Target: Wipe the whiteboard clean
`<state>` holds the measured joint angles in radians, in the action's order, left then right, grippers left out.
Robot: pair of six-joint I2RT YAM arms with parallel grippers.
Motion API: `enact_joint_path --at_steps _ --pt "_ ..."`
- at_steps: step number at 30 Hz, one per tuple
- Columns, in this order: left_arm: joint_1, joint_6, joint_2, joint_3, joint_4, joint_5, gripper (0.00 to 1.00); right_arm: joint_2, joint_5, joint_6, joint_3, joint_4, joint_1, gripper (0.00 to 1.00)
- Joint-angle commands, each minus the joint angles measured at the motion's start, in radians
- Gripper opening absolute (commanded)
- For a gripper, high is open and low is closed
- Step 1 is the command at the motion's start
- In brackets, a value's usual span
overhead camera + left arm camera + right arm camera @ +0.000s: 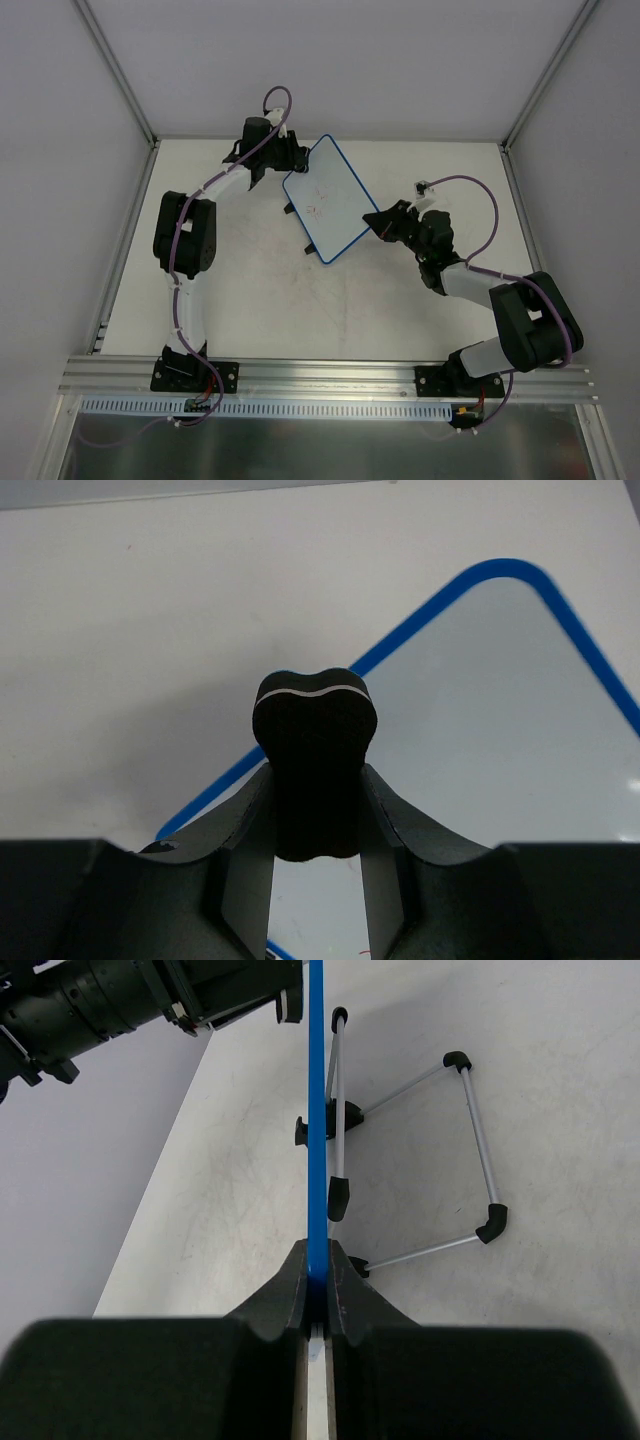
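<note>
The whiteboard (328,195), white with a blue rim, is tilted up off the table, and faint red scribbles (314,208) show near its middle. My right gripper (376,222) is shut on its right edge; in the right wrist view the blue rim (317,1110) runs edge-on straight into the right gripper (317,1263). My left gripper (289,160) is at the board's far left corner, shut on a black bone-shaped eraser (314,750). In the left wrist view the left gripper (315,780) holds the eraser over the whiteboard (500,740).
A wire stand with black end caps (470,1130) folds out behind the board onto the table (260,300). Two black tabs (307,249) show on the board's near-left edge. Grey walls and metal posts (120,70) close in the back and sides.
</note>
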<state>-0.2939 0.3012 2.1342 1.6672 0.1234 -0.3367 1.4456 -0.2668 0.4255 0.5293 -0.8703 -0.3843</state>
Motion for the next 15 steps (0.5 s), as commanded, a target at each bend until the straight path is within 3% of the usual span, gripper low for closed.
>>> enact_joint_path --at_steps 1,15 --pt "-0.004 0.035 0.004 -0.003 -0.005 -0.042 0.0 0.002 0.012 -0.074 0.009 -0.033 -0.004 0.0" --pt "-0.022 -0.008 -0.013 -0.035 -0.022 -0.119 0.0 -0.002 0.02 -0.053 0.012 0.008 -0.001 0.0"
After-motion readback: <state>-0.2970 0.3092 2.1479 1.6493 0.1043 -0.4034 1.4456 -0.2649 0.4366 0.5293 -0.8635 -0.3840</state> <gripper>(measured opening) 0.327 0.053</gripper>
